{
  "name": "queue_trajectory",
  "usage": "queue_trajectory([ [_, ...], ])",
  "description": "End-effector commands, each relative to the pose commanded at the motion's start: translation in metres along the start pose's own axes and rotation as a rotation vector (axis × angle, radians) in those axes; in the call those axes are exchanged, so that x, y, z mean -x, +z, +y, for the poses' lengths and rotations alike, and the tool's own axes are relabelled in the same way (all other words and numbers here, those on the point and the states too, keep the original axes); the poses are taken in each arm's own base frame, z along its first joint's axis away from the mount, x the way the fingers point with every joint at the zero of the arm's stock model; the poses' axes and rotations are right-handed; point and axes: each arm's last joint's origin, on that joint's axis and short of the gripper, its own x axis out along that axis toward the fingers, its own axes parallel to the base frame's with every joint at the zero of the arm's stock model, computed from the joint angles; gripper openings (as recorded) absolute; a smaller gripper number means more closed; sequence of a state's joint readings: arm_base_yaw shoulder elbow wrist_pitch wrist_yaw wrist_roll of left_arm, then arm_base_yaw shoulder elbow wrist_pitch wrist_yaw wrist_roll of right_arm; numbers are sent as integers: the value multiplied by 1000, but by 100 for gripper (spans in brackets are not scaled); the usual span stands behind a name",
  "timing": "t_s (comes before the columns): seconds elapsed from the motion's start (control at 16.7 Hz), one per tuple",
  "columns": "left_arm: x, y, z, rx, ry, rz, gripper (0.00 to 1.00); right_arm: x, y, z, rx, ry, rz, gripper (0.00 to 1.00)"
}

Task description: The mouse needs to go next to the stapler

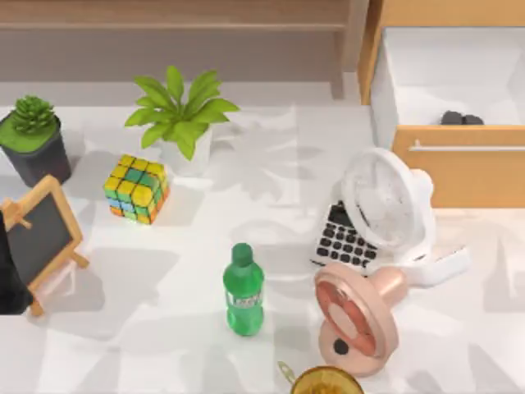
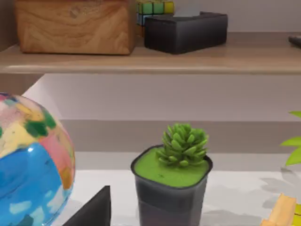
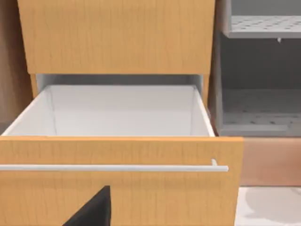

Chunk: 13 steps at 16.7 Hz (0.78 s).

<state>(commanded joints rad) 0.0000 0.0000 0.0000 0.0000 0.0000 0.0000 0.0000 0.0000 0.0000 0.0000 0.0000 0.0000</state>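
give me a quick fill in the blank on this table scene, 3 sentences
1. The wooden drawer at the table's right is pulled ____.
2. The green bottle stands between the chalkboard easel and the ____ fan.
3. The white fan partly covers the black-keyed ____.

Missing words: open; pink; calculator

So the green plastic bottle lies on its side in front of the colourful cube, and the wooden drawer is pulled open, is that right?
Not quite. In the top view the green plastic bottle stands upright on the table, not on its side, nearer the front edge than the colourful cube. The wooden drawer is indeed pulled open, as the right wrist view also shows.
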Motion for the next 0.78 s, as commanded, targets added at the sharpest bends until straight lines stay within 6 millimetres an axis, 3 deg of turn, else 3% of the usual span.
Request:
queue_trajectory([
  [0.18,0,0,0,0,0,0,100,0,2,0,-2,0,7,100],
  [0.36,0,0,0,0,0,0,100,-2,17,1,-21,4,67,100],
  [0.6,0,0,0,0,0,0,100,-16,64,3,-69,7,226,100],
  [0.78,0,0,0,0,0,0,100,-50,108,7,-111,2,396,100],
])
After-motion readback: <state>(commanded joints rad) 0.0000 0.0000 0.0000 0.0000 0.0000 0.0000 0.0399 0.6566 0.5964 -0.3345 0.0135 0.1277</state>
